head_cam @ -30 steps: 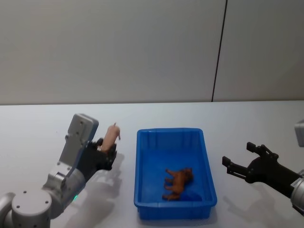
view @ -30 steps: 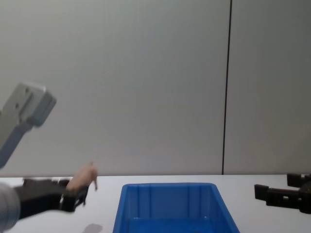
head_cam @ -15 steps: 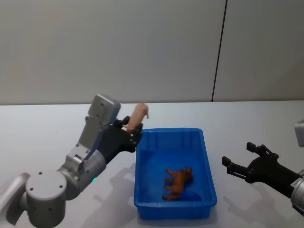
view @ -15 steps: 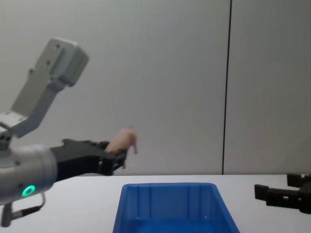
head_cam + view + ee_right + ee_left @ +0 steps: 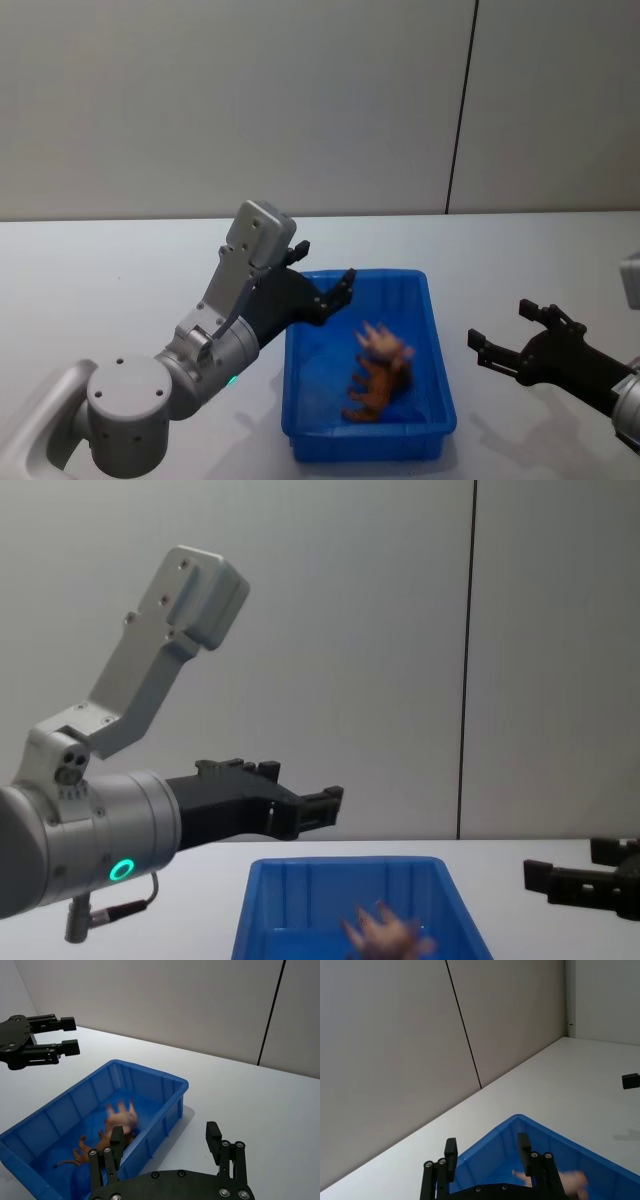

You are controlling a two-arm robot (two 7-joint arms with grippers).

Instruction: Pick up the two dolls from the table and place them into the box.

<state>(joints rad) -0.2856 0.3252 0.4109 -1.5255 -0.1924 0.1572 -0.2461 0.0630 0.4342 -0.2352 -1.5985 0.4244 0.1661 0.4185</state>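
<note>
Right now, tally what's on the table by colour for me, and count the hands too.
Pale pink doll: 1, in the box, legs up
Reddish-brown doll: 1, in the box
Blue box: 1
Black hands: 2, left hand open above the box, right hand open beside it
Total: 5

Left arm: light grey rounded cylindrical joints with small dark screw holes; boxy pale grey wrist housing; green ring light glowed on the forearm; thin black cable with plug hung beneath it. Left gripper (image 5: 322, 272): matte black, two slim parallel fingers (image 5: 451, 1151) with blocky tips, round screws at their bases. Right gripper (image 5: 510, 335): matte black, same pattern, screw heads ringing the finger mounts, grey housing behind
</note>
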